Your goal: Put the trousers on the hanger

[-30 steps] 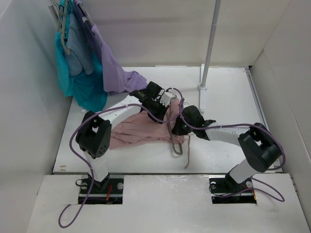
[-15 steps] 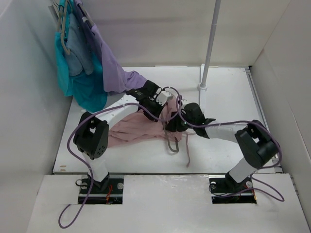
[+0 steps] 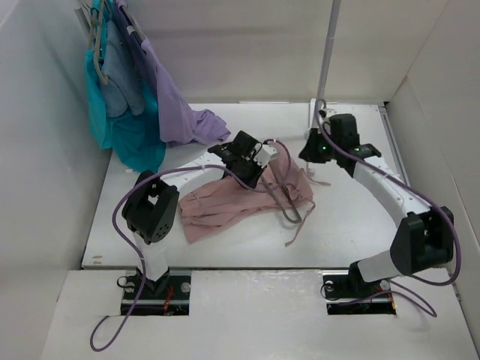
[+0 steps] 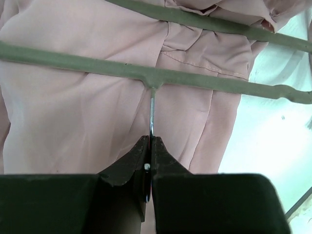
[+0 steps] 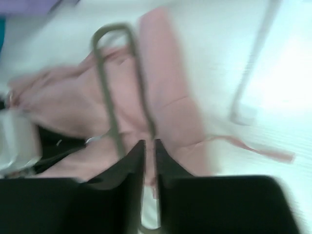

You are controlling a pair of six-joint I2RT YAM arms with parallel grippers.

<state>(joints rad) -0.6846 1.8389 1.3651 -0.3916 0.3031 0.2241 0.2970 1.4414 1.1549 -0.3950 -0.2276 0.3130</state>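
Left claw (image 4: pixel 150 142) pinched tight on the thin wire hook of the hanger (image 4: pixel 161 78). Its slim matte grey bars sit just ahead, w/ soft, creased dusty-pink trousers (image 4: pixel 73 126) behind them on the white bench (image 4: pixel 263 146). Right claw (image 5: pixel 148 146) hangs above both, barely ajar, empty. Draping prob. not done yet: fabric looks to be under the bars, not over.

light: bright, even, soft shadows | top view: sharp | left wrist: sharp | right wrist: motion-blurred, washed-out at right
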